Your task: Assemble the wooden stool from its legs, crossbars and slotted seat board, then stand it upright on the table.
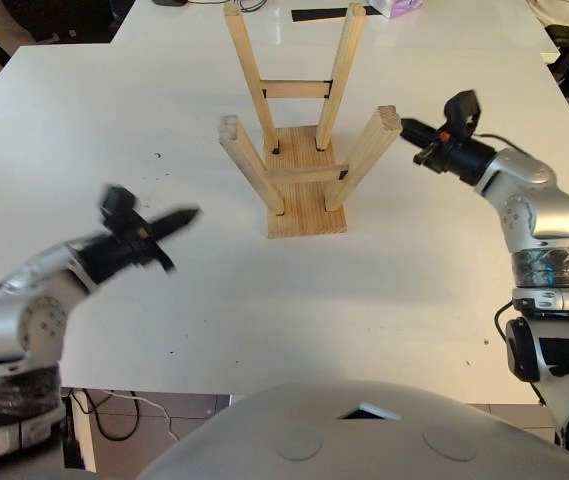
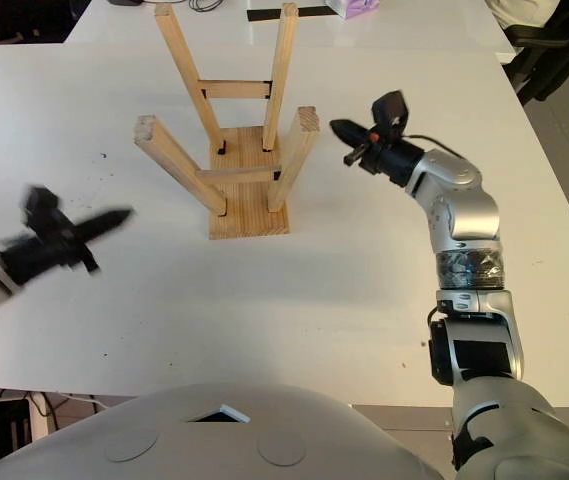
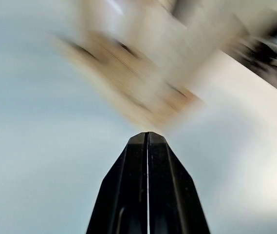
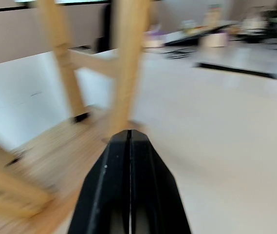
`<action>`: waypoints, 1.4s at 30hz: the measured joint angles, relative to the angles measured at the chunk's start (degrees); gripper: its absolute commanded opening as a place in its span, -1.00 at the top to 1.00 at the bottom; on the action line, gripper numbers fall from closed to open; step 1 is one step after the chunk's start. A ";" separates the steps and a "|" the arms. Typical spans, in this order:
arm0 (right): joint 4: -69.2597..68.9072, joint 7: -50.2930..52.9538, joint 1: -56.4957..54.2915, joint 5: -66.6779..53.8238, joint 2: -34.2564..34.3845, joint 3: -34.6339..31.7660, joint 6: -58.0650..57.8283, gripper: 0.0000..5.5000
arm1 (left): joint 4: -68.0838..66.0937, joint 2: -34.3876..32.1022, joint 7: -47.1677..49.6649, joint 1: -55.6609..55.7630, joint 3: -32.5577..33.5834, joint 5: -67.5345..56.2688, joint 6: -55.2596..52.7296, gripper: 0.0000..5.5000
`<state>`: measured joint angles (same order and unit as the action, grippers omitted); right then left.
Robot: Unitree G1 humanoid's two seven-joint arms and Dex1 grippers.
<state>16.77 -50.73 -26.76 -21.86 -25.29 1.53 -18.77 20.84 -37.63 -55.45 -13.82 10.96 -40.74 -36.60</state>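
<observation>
- Head views: the stool (image 1: 306,180) sits upside down near the middle of the white table (image 1: 84,120). Its seat board (image 1: 309,222) lies flat on the tabletop, and the four legs (image 1: 254,165) stick up from the board's slots, splaying outward. The two crossbars (image 1: 295,89) each join a pair of legs, one on the far pair and one lower on the near pair.
- Head views: the left gripper (image 1: 186,214) hangs above bare table to the robot's left of the stool, well apart from it. It points toward the seat board. Its fingers are pressed together and hold nothing.
- Head views: the right gripper (image 1: 409,126) is raised on the robot's right, level with the top of the near right leg. Its tip is aimed at that leg end and is just beside it, with a small gap visible in the right eye view. The fingers are closed against each other and carry nothing.
- Left wrist view: the left gripper (image 3: 148,134) shows as two black fingers (image 3: 128,195) closed flat together into a wedge, with nothing pinched between them. Beyond the tip is a blurred tan shape, the stool (image 3: 128,83), over the pale tabletop. Its parts cannot be told apart here.
- Right wrist view: the right gripper (image 4: 130,132) is likewise closed to a point and empty. One upright leg (image 4: 127,58) stands straight ahead of the tip. A crossbar (image 4: 92,61) runs from that leg to another leg behind it. The seat board (image 4: 55,156) lies on the table below the tip.
</observation>
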 measured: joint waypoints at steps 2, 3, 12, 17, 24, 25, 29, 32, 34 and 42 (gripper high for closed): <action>3.48 -4.16 -1.37 0.04 1.15 1.28 1.66 1.00 | 2.25 1.78 0.03 1.07 -3.09 0.25 1.65 1.00; 4.62 -5.61 -2.14 -0.03 1.31 1.36 2.13 1.00 | 2.55 2.47 0.34 1.82 -4.24 0.61 2.32 1.00; 14.67 -28.86 -11.04 0.61 2.05 8.27 2.58 1.00 | -10.24 6.70 6.66 14.07 -13.47 16.38 12.93 1.00; 7.83 -32.38 -6.92 0.72 2.99 13.22 -0.36 1.00 | -16.51 6.33 6.47 15.28 -13.77 21.07 17.65 1.00; -11.86 -22.69 8.54 -0.89 9.58 18.79 -9.03 1.00 | -22.58 7.07 7.53 16.43 -14.52 24.36 23.25 1.00; -14.31 -19.52 10.39 -0.89 10.45 18.53 -9.79 1.00 | -25.10 7.34 8.05 17.89 -14.41 24.95 24.78 1.00; -24.64 -11.56 18.13 -1.43 10.79 17.81 -12.31 1.00 | -29.29 7.39 10.49 20.94 -11.60 26.04 26.51 1.00; -36.37 -7.78 26.85 -3.51 6.52 15.42 -15.34 1.00 | -26.32 7.58 10.50 18.60 -8.55 22.95 25.86 1.00; -41.40 -6.53 31.73 -6.36 3.66 12.25 -17.38 1.00 | -21.94 8.15 10.80 14.81 -5.71 19.41 23.62 1.00; -26.15 3.01 30.45 -2.21 -3.45 -3.35 -11.86 1.00 | -16.88 5.88 18.91 1.92 8.81 15.18 16.93 1.00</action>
<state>-9.38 -47.72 3.68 -24.07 -28.74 -1.82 -30.63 3.95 -31.75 -36.54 -11.90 19.76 -25.56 -19.67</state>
